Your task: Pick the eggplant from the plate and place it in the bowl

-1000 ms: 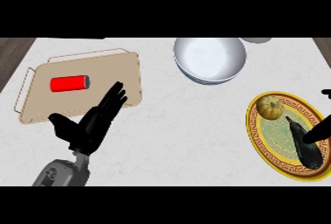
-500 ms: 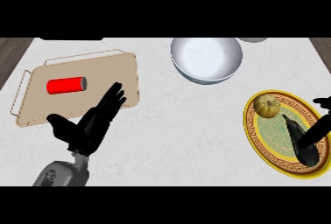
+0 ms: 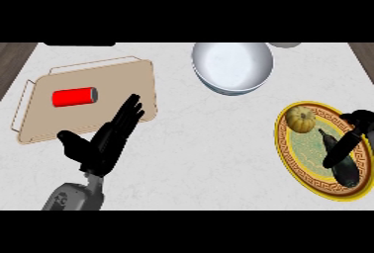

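Observation:
The dark eggplant (image 3: 348, 173) lies lengthwise on the right half of a yellow plate (image 3: 291, 157) with an ornate rim, at the counter's right side. My right hand (image 3: 350, 139) comes in from the right edge; its thumb lies across the eggplant's upper part and the fingers arch above the plate, so the hand is open. The white bowl (image 3: 232, 66) stands at the back, left of the plate and apart from it. My left hand (image 3: 102, 143) rests open at the lower left, fingers pointing up towards the tray.
A small tan pumpkin (image 3: 302, 118) sits on the plate's far end, just behind the eggplant's stem. A beige tray (image 3: 44, 126) with wire handles at the back left holds a red can (image 3: 73, 96). A pale object (image 3: 286, 45) shows behind the bowl.
My right hand has slid a little further left over the plate, down onto the eggplant. The left hand and the eggplant stay where they were.

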`<action>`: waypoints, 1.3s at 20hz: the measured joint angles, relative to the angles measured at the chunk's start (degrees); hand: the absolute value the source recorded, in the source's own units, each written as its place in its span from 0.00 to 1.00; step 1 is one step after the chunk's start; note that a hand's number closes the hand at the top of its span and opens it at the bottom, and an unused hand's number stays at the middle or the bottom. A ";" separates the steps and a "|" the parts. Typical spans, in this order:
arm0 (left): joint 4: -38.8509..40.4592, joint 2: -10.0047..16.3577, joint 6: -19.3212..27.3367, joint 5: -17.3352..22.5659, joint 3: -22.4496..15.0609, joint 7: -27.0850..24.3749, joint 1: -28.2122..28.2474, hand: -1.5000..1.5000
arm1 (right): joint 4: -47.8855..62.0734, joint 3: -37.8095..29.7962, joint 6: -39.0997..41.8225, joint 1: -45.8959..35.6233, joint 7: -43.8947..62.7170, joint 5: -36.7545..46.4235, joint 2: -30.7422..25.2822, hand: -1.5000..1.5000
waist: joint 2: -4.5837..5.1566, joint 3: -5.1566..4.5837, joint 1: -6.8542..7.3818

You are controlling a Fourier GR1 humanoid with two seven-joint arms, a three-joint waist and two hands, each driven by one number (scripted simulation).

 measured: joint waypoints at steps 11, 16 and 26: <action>-0.66 -0.41 -2.36 -0.81 2.58 0.50 1.00 0.50 | 4.47 -2.50 0.10 1.56 -2.46 6.81 3.26 0.00 | -0.01 0.01 -0.15; -1.47 -1.28 -2.77 -1.86 2.94 0.99 1.48 0.50 | 3.38 -3.93 -0.71 3.93 -2.43 9.71 5.29 0.00 | -0.07 0.00 -0.31; -1.10 -3.00 -4.19 -3.53 4.86 2.07 1.15 0.50 | 5.69 -8.58 -1.19 5.51 -6.48 17.19 8.80 1.00 | -0.35 -0.58 -0.31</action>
